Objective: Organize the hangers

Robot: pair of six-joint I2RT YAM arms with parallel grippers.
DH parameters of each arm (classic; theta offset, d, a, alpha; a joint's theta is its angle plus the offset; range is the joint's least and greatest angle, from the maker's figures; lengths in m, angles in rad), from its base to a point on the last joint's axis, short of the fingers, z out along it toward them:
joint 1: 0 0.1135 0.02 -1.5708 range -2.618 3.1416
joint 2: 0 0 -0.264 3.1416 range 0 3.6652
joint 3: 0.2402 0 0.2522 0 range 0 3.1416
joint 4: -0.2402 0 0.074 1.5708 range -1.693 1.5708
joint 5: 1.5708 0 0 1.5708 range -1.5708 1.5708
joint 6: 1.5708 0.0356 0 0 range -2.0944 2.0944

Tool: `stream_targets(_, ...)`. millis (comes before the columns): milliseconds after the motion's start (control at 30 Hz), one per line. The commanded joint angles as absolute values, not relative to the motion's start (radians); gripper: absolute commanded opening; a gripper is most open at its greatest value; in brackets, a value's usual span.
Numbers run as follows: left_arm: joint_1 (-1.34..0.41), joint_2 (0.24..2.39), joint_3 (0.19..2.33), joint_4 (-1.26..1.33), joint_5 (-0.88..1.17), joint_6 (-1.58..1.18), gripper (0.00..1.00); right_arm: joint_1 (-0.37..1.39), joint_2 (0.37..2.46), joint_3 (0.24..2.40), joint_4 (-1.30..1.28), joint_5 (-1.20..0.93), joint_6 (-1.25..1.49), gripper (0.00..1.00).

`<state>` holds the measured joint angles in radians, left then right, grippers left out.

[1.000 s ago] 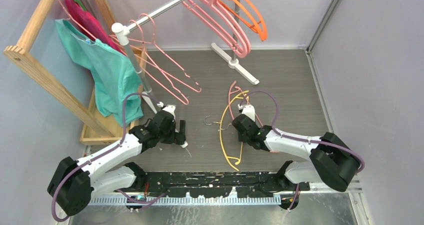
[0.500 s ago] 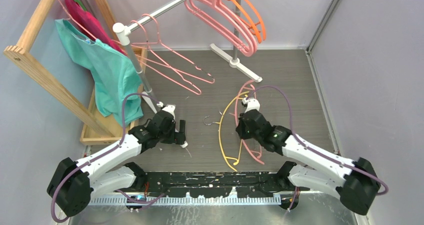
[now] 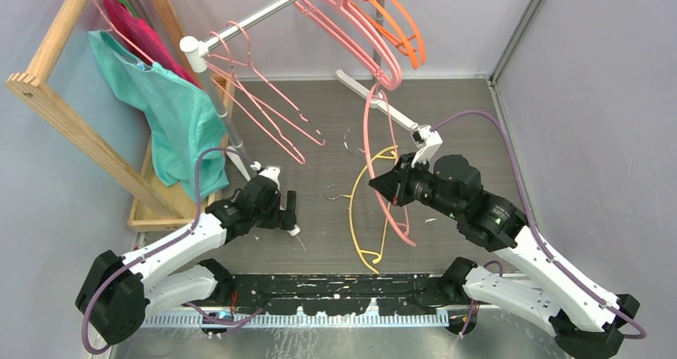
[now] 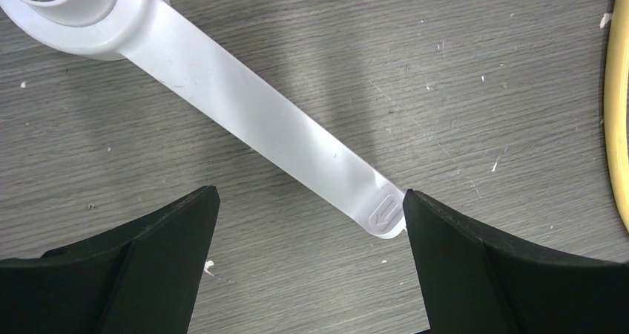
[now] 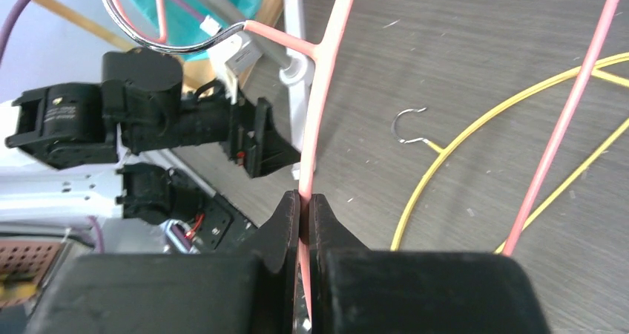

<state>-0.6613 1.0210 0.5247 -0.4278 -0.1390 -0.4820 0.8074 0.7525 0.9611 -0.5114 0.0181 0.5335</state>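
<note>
Here the right tool [image 3: 374, 182] pinches a thin pink hanger [image 3: 366, 132] above the middle of the surface [image 3: 463, 120]. A yellow hanger [image 3: 354, 215] lies beneath, toward the near edge. The left tool [image 3: 292, 213] hangs spread over the rack's white foot [image 4: 259, 126].

Fig. Legible markings. No words, brand names or numbers are showing readably in any view. A single sign is appearing in the left wrist view: a small embossed arrow [image 4: 386, 211] inside a rounded outline, sitting at the rounded tip of the white rack foot [image 4: 259, 126] and seemingly pointing leftward.
</note>
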Motion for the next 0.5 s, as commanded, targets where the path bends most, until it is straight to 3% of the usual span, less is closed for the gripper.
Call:
stream_targets(0,-0.665,1.017,0.582,-0.417,-0.162,-0.467,0.98,0.804,0.759,1.039,-0.522,-0.108,0.585,0.01)
stream_targets(467,-0.666,1.015,0.627,-0.441,-0.164,-0.449,0.98,0.803,0.869,1.225,-0.455,-0.16,0.617,0.01)
